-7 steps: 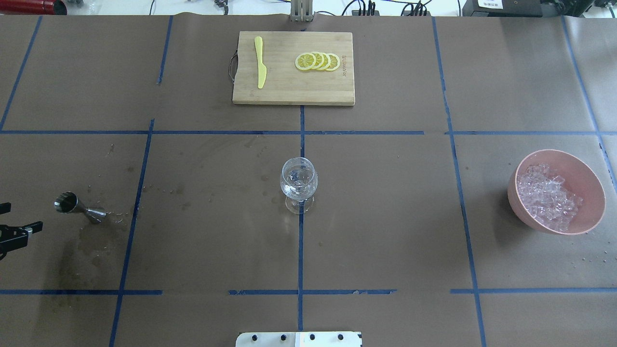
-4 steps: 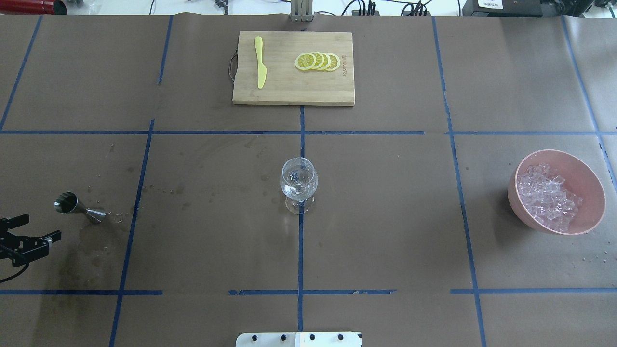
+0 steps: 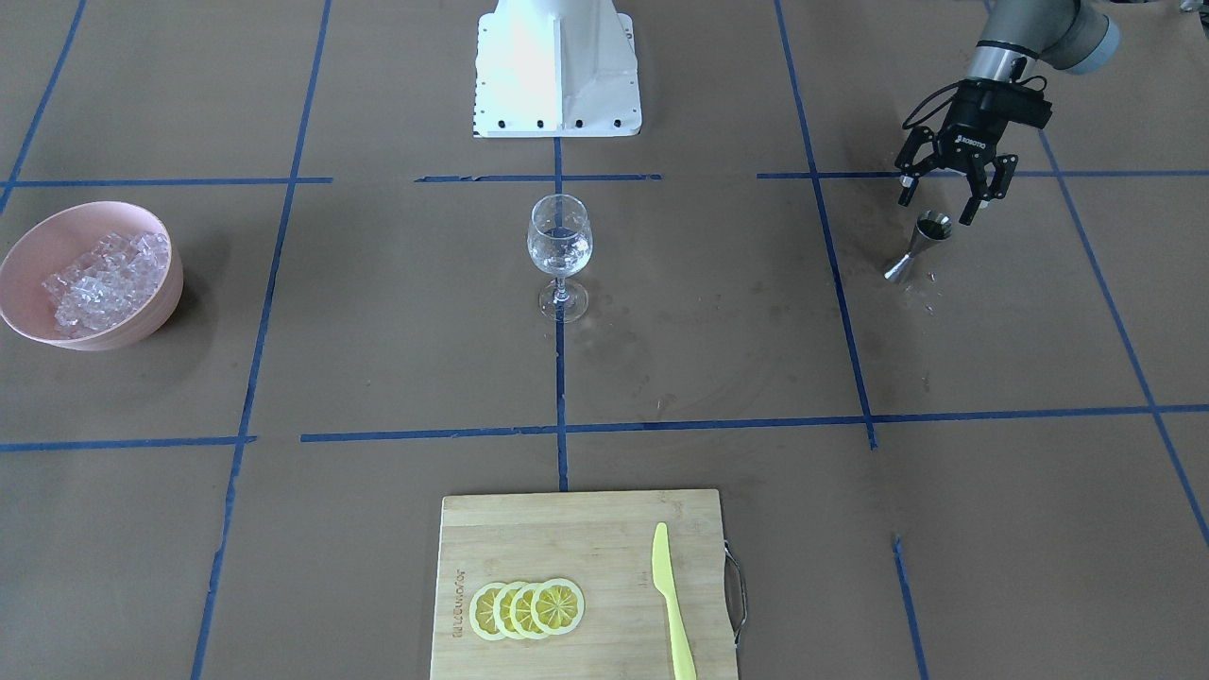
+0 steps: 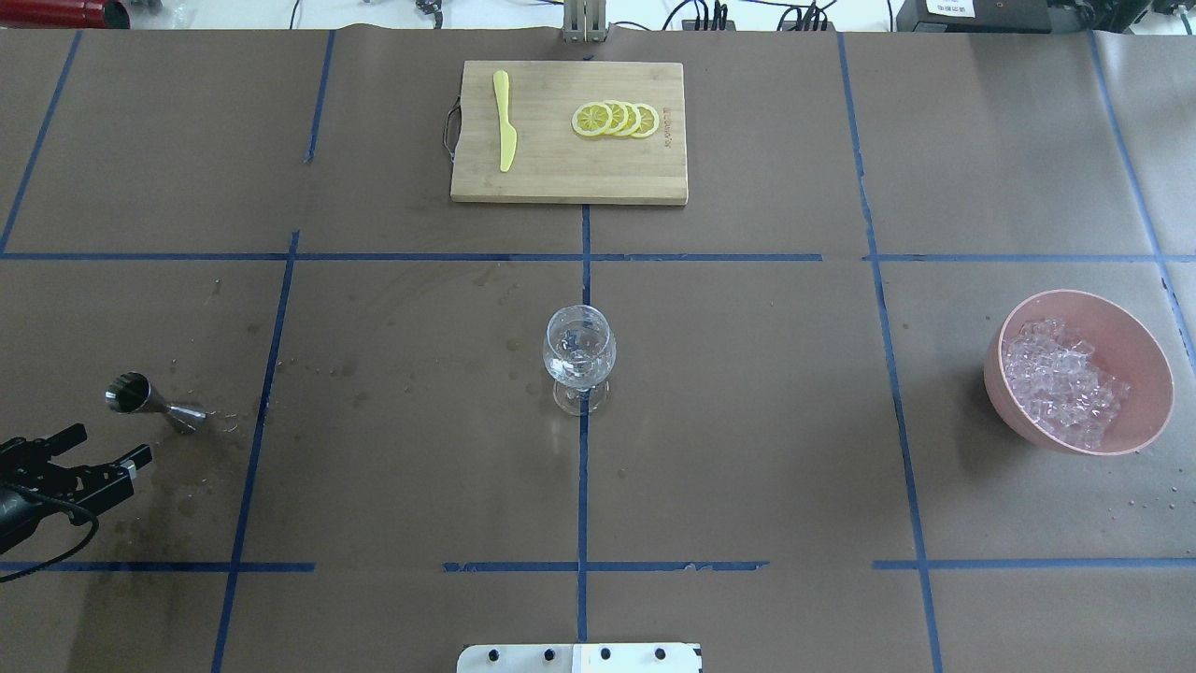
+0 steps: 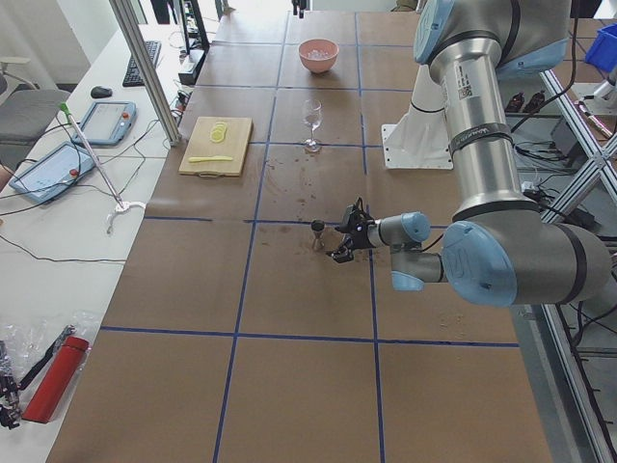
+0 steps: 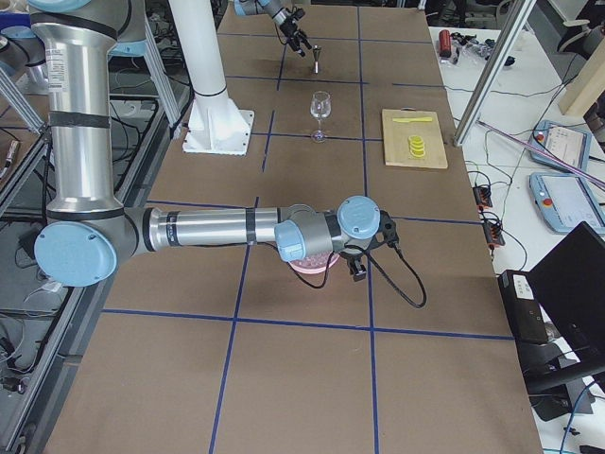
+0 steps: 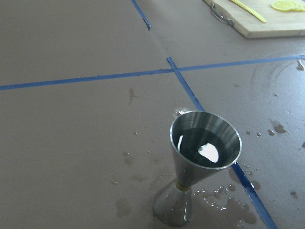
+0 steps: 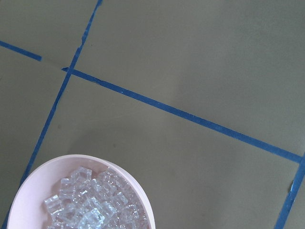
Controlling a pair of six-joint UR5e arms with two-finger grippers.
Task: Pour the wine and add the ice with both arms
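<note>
A steel jigger (image 4: 149, 403) stands upright at the table's left. In the left wrist view the jigger (image 7: 200, 167) holds clear liquid with a bright glint, the wine (image 7: 205, 149). My left gripper (image 4: 106, 445) is open and empty, close beside the jigger on the robot's side without touching it; it also shows in the front-facing view (image 3: 949, 196). A clear stemmed glass (image 4: 579, 357) stands at the centre. Ice (image 4: 1060, 381) fills a pink bowl (image 4: 1135, 341) at the right. My right gripper (image 6: 357, 269) hangs over the bowl; it is open.
A wooden cutting board (image 4: 570, 173) with lemon slices (image 4: 617, 120) and a yellow knife (image 4: 505, 120) lies at the far middle. Wet spots (image 7: 228, 205) surround the jigger's foot. The white robot base (image 3: 557, 66) is at the near edge.
My left gripper has moved in from the left edge toward the jigger, staying open. The jigger, glass and bowl have not moved.
</note>
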